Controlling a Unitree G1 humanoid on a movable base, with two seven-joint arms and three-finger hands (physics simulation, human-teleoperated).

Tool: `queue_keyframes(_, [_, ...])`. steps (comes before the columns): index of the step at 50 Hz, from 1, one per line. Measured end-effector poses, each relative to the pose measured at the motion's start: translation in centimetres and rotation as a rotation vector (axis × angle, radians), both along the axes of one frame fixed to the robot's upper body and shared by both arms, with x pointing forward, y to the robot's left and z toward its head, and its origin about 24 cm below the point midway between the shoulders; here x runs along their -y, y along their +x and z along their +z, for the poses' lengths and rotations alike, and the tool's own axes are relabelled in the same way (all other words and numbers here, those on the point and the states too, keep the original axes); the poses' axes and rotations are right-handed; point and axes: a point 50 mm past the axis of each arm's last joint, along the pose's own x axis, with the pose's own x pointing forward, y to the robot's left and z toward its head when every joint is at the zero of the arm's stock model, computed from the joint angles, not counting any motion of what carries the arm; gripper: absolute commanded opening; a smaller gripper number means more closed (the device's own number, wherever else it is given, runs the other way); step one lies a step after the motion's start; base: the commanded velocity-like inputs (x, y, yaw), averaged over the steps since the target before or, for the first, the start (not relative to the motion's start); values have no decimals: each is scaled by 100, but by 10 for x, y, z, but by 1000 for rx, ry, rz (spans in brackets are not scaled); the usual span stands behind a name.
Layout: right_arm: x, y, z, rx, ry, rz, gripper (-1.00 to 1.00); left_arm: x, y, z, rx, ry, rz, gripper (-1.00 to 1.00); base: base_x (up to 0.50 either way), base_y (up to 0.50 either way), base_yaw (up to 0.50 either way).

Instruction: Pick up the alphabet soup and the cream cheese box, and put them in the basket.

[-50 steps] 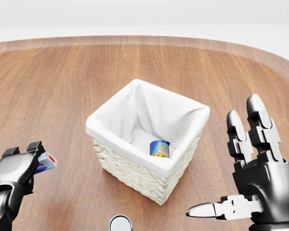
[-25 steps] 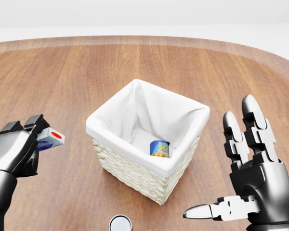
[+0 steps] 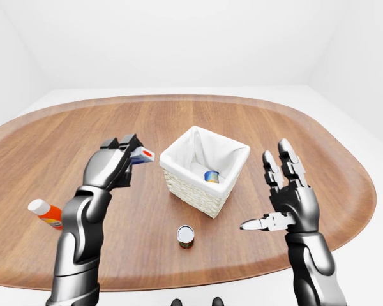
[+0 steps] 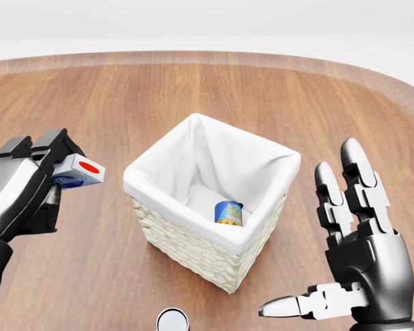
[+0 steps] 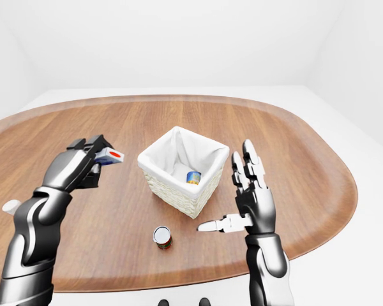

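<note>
The white-lined wicker basket point(image 4: 186, 238) stands mid-table. The alphabet soup can point(image 4: 228, 213) lies inside it on the liner. My left hand point(image 4: 58, 169) is shut on the cream cheese box point(image 4: 79, 170), a white and blue box with a red dot, held above the table to the left of the basket at about rim height. My right hand point(image 4: 331, 272) is open and empty, fingers spread, to the right of the basket. Both hands also show in the left-eye view, left point(image 3: 129, 155) and right point(image 3: 274, 197).
A small can point(image 3: 186, 236) stands on the wooden table point(image 3: 293, 127) below the basket. An orange bottle with a white cap point(image 3: 46, 213) lies at the left, beside my left arm. The table's rounded edge runs close along the bottom of the view.
My left hand has risen and moved right toward the basket with the cream cheese box in it. My right hand has dropped slightly. The basket and soup can have not moved.
</note>
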Motion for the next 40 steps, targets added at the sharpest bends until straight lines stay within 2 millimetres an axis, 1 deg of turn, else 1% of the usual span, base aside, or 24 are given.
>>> queue_keyframes(10, [-1,0,-1,-3,-2,5,100,12,-6,24,57,4,-68,-100,0,0,0])
queue_keyframes(18, [-2,0,-1,-4,-2,9,100,23,-9,35,83,5,-121,-100,0,0,0])
queue_keyframes(25, [-2,0,-2,-4,-2,11,100,35,-3,35,82,2,-157,-100,0,0,0])
queue_keyframes(40, [-1,0,-2,-1,2,13,100,65,17,23,45,-2,-212,-100,0,0,0])
